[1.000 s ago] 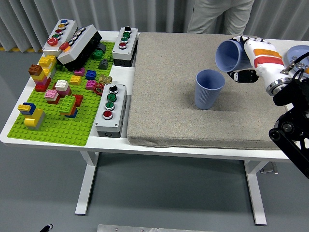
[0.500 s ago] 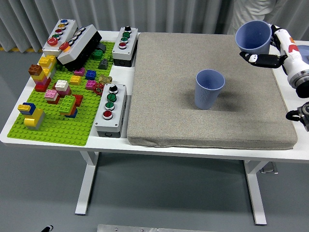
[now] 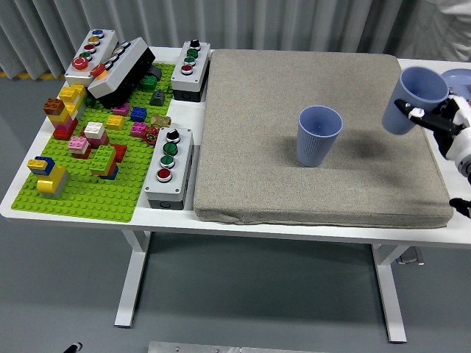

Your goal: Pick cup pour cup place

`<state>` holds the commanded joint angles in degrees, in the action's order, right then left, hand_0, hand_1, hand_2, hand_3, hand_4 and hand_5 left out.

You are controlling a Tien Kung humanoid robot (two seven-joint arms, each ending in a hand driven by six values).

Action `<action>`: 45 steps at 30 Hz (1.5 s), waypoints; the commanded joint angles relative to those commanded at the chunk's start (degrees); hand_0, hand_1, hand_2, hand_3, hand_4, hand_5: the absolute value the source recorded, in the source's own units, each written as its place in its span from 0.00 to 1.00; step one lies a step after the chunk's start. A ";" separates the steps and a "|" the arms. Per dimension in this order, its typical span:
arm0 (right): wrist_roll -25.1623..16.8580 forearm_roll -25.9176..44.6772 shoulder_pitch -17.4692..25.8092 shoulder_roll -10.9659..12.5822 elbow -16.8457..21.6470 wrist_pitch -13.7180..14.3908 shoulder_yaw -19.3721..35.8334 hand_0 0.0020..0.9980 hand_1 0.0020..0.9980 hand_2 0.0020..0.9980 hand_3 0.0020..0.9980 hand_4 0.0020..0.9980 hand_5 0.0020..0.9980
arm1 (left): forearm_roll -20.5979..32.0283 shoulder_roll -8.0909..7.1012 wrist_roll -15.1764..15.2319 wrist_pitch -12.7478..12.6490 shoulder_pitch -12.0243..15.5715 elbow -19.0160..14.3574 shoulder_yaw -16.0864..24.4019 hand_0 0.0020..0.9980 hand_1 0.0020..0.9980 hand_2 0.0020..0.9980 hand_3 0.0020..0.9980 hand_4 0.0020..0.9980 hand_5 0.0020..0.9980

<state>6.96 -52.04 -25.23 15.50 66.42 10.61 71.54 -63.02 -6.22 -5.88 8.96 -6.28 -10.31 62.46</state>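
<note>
Two blue cups in play: held cup (image 3: pixel 416 99) gripped by right hand (image 3: pixel 449 125) at the mat's right edge, fingers (image 3: pixel 425 115) curled around its upper side, mouth up and close to upright; second cup (image 3: pixel 319 135) standing upright near the mat's centre, well apart from the first. Changed over the last second: was tipped mouth-down toward the standing cup, then swung up and away to the far right, now lowered and righted over the right edge. Reads as pour finished, placing step under way; cup still held clear above the mat rather than seated on it. Next likely needs a straight set-down and release without catching the rim. Left hand out of view. Surface: thick grey mat (image 3: pixel 257 176) covering the right two thirds of the white desk (image 3: pixel 22 206), soft enough that a cup set down off-level could rock. Left third taken by a green baseplate (image 3: pixel 110 198) with loose bricks and several button boxes (image 3: pixel 169 165), none near the work. Edge of a blue plate (image 3: pixel 458 76) at the far right corner. Grey curtain behind, grey floor below
</note>
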 joint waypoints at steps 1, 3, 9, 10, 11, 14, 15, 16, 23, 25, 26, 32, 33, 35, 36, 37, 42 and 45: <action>-0.28 -0.34 0.66 -0.18 -0.36 0.32 -0.30 0.81 0.73 0.64 0.65 0.63 0.00 | 0.04 0.03 0.01 -0.01 -0.03 0.00 -0.03 0.83 0.79 0.86 0.78 0.60 1.00; -1.52 -1.69 1.85 -0.67 -0.90 1.05 -0.96 0.81 0.73 0.64 0.65 0.63 0.00 | 0.01 0.06 0.00 0.01 -0.08 0.00 -0.14 0.83 0.79 0.86 0.78 0.60 1.00; -5.04 -3.48 3.05 -1.36 -2.99 2.68 -3.51 0.81 0.73 0.64 0.64 0.63 0.00 | 0.08 0.09 0.03 0.08 -0.14 0.00 -0.42 0.83 0.79 0.86 0.78 0.60 1.00; -5.16 -3.57 3.05 -1.46 -3.12 2.79 -3.55 0.81 0.73 0.64 0.64 0.63 0.00 | 0.08 0.10 0.02 0.08 -0.13 0.00 -0.41 0.83 0.79 0.86 0.78 0.60 1.00; -5.16 -3.75 3.00 -1.47 -3.14 2.82 -3.58 0.81 0.73 0.64 0.64 0.63 0.00 | 0.10 0.11 0.02 0.08 -0.13 0.00 -0.42 0.83 0.79 0.86 0.78 0.60 1.00; -5.08 -4.14 2.85 -1.37 -3.02 2.90 -3.61 0.81 0.73 0.64 0.64 0.63 0.01 | 0.12 0.12 0.02 0.07 -0.14 0.00 -0.42 0.83 0.79 0.86 0.78 0.60 1.00; -5.10 -4.29 2.81 -1.33 -2.97 2.93 -3.59 0.81 0.73 0.64 0.64 0.63 0.01 | 0.13 0.12 0.02 0.06 -0.15 0.00 -0.40 0.83 0.79 0.86 0.78 0.60 1.00; -5.12 -4.42 2.78 -1.30 -2.92 2.97 -3.57 0.81 0.73 0.64 0.64 0.63 0.01 | 0.14 0.12 0.02 0.06 -0.15 0.00 -0.37 0.83 0.79 0.86 0.78 0.60 1.00; -4.55 -4.62 2.79 -1.35 -2.81 1.70 -3.67 0.81 0.73 0.64 0.64 0.63 0.01 | 0.08 0.12 0.03 0.03 -0.15 0.00 -0.20 0.83 0.79 0.86 0.78 0.60 1.00; -4.62 -4.68 2.75 -1.34 -2.80 1.56 -3.71 0.83 0.77 0.73 0.80 0.64 0.04 | 0.02 0.14 0.01 0.00 -0.14 0.00 -0.07 0.83 0.79 0.86 0.78 0.60 1.00; -4.66 -4.68 2.74 -1.32 -2.82 1.54 -3.75 0.83 0.77 0.73 0.80 0.64 0.04 | -0.01 0.14 0.00 0.01 -0.14 0.00 -0.06 0.83 0.79 0.86 0.78 0.60 1.00; -5.02 -5.01 2.82 -1.29 -3.25 0.33 -3.80 0.85 0.80 0.79 0.83 0.65 0.06 | 0.03 0.16 0.01 0.00 -0.18 0.00 -0.12 0.83 0.79 0.86 0.78 0.60 1.00; -5.11 -5.00 2.82 -1.30 -3.29 0.15 -3.78 0.85 0.80 0.79 0.83 0.65 0.06 | 0.04 0.17 0.01 0.00 -0.19 0.00 -0.14 0.83 0.79 0.86 0.78 0.60 1.00; -5.40 -5.18 2.83 -1.25 -3.25 -0.10 -3.65 0.85 0.80 0.79 0.83 0.65 0.06 | 0.10 0.15 0.02 -0.01 -0.18 0.00 -0.21 0.83 0.79 0.86 0.78 0.60 1.00; -5.44 -5.20 2.80 -1.19 -3.18 -0.21 -3.56 0.85 0.80 0.79 0.83 0.65 0.06 | 0.13 0.14 0.03 -0.01 -0.18 0.00 -0.25 0.83 0.79 0.86 0.78 0.60 1.00; -5.46 -5.24 2.78 -1.16 -3.15 -0.19 -3.53 0.90 0.87 0.89 0.90 0.79 0.26 | 0.13 0.14 0.04 -0.01 -0.17 0.00 -0.26 0.83 0.79 0.86 0.78 0.60 1.00; -5.19 -5.51 2.80 -1.03 -3.14 -0.26 -3.13 0.90 0.87 0.89 0.90 0.79 0.26 | 0.19 0.13 0.03 -0.01 -0.05 0.00 -0.40 0.83 0.79 0.86 0.78 0.60 1.00; -5.03 -5.59 2.93 -1.05 -3.15 -0.40 -2.96 0.91 0.89 0.94 0.92 0.79 0.25 | 0.23 0.14 0.03 -0.02 0.06 0.00 -0.44 0.83 0.79 0.86 0.78 0.60 1.00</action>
<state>1.93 -57.63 -22.30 14.45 63.28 10.21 68.58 -62.79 -6.08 -5.85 8.95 -6.22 -10.31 62.01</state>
